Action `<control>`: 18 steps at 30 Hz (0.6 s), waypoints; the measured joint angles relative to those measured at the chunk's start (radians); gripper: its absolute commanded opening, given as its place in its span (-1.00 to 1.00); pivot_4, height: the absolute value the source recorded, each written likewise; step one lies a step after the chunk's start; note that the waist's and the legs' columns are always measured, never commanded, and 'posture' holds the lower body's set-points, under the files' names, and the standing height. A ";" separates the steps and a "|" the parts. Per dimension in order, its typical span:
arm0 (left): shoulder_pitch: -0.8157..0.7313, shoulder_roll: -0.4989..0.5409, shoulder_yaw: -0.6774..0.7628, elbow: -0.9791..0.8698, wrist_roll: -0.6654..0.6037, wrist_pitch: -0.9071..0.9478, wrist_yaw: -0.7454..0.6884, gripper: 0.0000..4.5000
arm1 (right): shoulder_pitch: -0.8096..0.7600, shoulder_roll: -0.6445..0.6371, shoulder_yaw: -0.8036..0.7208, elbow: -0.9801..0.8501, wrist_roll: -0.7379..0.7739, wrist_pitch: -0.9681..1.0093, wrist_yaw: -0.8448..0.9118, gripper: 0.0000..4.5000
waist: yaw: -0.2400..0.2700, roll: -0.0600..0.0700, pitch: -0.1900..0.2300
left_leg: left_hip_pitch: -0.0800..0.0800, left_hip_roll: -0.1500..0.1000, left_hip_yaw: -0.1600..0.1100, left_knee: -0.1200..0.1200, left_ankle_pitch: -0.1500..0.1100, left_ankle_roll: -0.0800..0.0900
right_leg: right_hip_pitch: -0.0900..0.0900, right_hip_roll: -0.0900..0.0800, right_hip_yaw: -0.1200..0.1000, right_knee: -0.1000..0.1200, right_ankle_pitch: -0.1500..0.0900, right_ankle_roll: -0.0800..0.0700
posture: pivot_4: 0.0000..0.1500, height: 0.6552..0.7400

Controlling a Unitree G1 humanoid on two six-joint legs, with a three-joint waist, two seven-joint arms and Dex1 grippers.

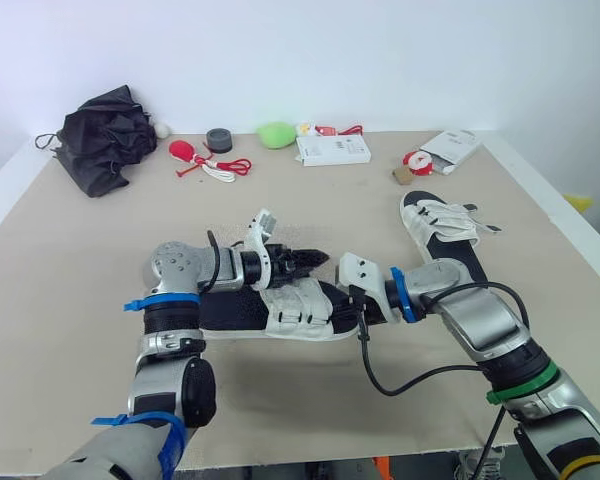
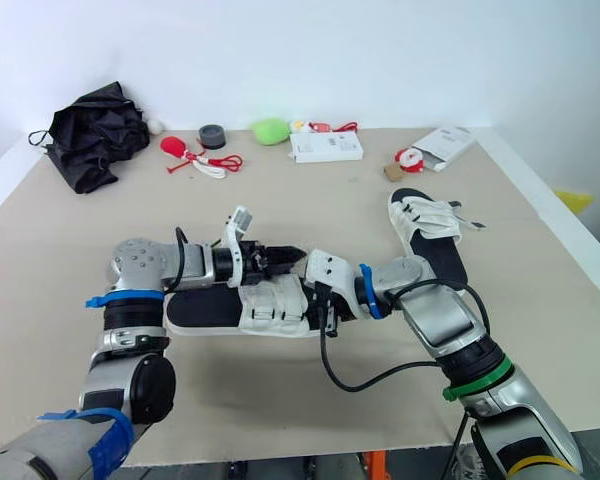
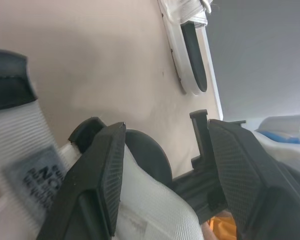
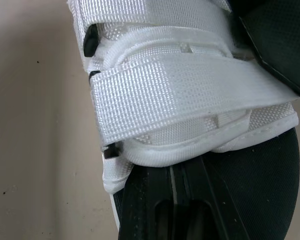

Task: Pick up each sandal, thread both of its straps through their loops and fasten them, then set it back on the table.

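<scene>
My left gripper (image 1: pixel 318 258) points right, poised over the white straps (image 1: pixel 295 308) of the near sandal (image 1: pixel 230 315). Its fingers (image 3: pixel 102 185) stand well apart, with strap webbing lying against the inner face of one of them, and nothing is clamped. My right gripper (image 1: pixel 352 303) meets the same sandal at its right end. It is closed there.

The near sandal lies with its long axis running left to right across the tabletop (image 1: pixel 100 260), between my two arms. The straps are directly below the left gripper, so that arm is the nearer one for the threading.

The second sandal (image 1: pixel 442 222) lies farther off to the right, well apart from both grippers. Its long axis runs roughly near to far.

A grey label (image 3: pixel 32 172) sewn to the webbing carries dark print, possibly beginning "NO", but it is too blurred to read with confidence.
</scene>
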 measured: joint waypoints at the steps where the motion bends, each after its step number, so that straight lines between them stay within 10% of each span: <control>1: -0.007 -0.006 0.030 0.020 0.003 -0.025 0.030 0.21 | 0.001 0.000 -0.001 -0.001 0.000 -0.001 0.001 -1.00 | -0.001 0.000 0.000 | 0.000 0.000 0.000 0.000 0.000 0.000 | 0.000 0.000 0.000 0.000 0.000 0.000 | 1.00 1.00; 8: -0.085 -0.060 0.231 0.071 -0.095 -0.023 0.159 0.21 | 0.002 -0.002 -0.006 -0.010 0.004 0.002 0.010 -1.00 | -0.002 -0.004 0.003 | -0.003 0.000 0.000 -0.001 -0.002 -0.002 | -0.002 0.001 0.000 -0.001 -0.001 -0.001 | 1.00 1.00; 18: -0.067 0.045 0.112 -0.121 -0.169 -0.070 -0.033 0.21 | 0.016 0.005 -0.056 -0.021 0.064 0.065 -0.005 -1.00 | 0.000 -0.007 0.008 | -0.003 0.000 0.001 -0.001 -0.001 -0.004 | -0.003 0.001 0.000 -0.001 -0.001 -0.001 | 1.00 1.00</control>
